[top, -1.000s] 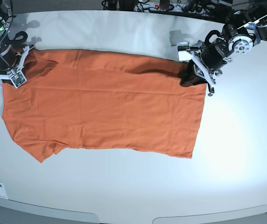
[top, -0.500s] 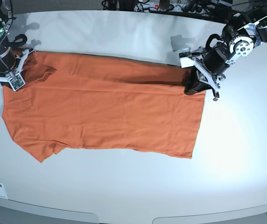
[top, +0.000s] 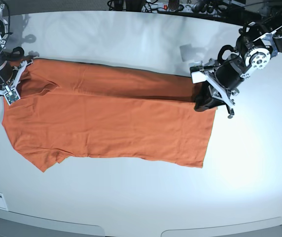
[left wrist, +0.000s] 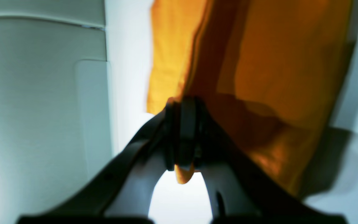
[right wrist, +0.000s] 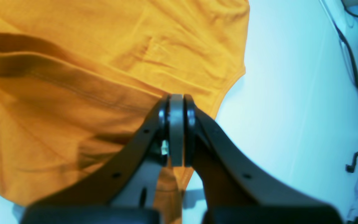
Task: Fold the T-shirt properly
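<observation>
Base view: high, looking steeply down over the whole white table [top: 131, 197]; wrist views: very near, peering along closed jaws; shared with base: opposite ends of the T-shirt [top: 111, 123].

Plain orange T-shirt [top: 111, 121], unpatterned white table [top: 146, 197], black-and-grey left pincer [left wrist: 182, 133], black-and-grey right pincer [right wrist: 176, 130]
</observation>
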You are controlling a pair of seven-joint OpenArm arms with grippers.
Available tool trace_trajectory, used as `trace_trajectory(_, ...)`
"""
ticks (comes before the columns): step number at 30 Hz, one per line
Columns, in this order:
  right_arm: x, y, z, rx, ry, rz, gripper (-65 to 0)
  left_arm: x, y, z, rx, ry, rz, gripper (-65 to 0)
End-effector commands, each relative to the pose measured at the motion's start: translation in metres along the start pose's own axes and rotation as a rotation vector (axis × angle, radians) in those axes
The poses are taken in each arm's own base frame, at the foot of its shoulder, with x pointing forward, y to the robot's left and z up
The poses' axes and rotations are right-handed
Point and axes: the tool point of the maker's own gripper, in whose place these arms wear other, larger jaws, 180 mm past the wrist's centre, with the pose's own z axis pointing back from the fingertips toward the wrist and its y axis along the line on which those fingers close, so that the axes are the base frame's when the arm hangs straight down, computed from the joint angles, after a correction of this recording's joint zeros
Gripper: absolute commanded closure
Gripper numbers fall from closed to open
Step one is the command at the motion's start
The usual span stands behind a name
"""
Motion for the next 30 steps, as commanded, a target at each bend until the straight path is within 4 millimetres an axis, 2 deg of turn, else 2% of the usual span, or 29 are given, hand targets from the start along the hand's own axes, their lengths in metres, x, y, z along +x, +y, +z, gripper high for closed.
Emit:
trace_trajectory(1,0.009,-0.011,0.002,-0.023,-0.031,0.015,0.0,0.003,0.012,0.001,0.015,-0.024,-0.009,0.0)
trace_trajectory(7,0.009,-0.011,0.002,-0.024,-0.033,-0.003,0.0,0.009,0.007,-0.011,-0.031,-0.061,0.1,0.0)
trace_trajectory(8,0.009,-0.012,0.002,-0.032,-0.032,-0.02,-7.4,0.008,0.007,-0.013,-0.026,-0.056,0.13,0.0)
trace_trajectory(9,0.008,-0.014,0.002,-0.039,-0.024,-0.024,-17.5,0.005,0.007,-0.015,-0.022,-0.046,0.16,-5.3)
trace_trajectory(11,0.007,-0.021,0.003,-0.076,-0.018,-0.046,-34.6,-0.001,0.012,-0.016,0.014,-0.021,0.207,-22.2)
trace_trajectory(12,0.006,-0.026,0.003,-0.104,-0.017,-0.057,-38.4,-0.005,0.018,-0.016,0.05,-0.006,0.226,-28.3)
trace_trajectory(13,0.006,-0.03,0.004,-0.131,-0.018,-0.073,-38.8,-0.008,0.027,-0.015,0.101,0.006,0.246,-31.8)
trace_trajectory(16,0.006,-0.036,0.005,-0.161,-0.012,-0.093,-38.5,-0.018,0.063,-0.007,0.316,0.026,0.325,-32.5)
trace_trajectory(18,0.004,-0.037,0.005,-0.167,-0.001,-0.098,-38.5,-0.022,0.08,-0.001,0.416,0.027,0.357,-32.0)
trace_trajectory(19,0.003,-0.037,0.006,-0.171,0.008,-0.102,-36.6,-0.024,0.084,0.001,0.446,0.029,0.367,-27.9)
trace_trajectory(20,0.003,-0.037,0.007,-0.172,0.015,-0.106,-32.1,-0.024,0.085,0.002,0.453,0.03,0.37,-19.7)
trace_trajectory(21,0.004,-0.038,0.008,-0.176,0.019,-0.108,-24.6,-0.024,0.085,0.002,0.453,0.03,0.37,-8.4)
trace_trajectory(22,0.007,-0.038,0.01,-0.178,0.018,-0.109,-14.6,-0.024,0.085,0.002,0.452,0.03,0.37,0.0)
trace_trajectory(23,0.009,-0.039,0.012,-0.184,0.017,-0.115,-3.9,-0.024,0.084,0.001,0.446,0.029,0.367,0.0)
trace_trajectory(24,0.011,-0.041,0.014,-0.196,0.017,-0.125,0.0,-0.023,0.084,0.001,0.442,0.027,0.36,0.0)
trace_trajectory(27,0.017,-0.05,0.021,-0.257,0.018,-0.139,0.0,-0.017,0.089,0.001,0.478,0.011,0.326,0.0)
trace_trajectory(30,0.019,-0.044,0.023,-0.229,0.027,-0.119,0.0,-0.018,0.084,-0.003,0.464,0.036,0.362,0.0)
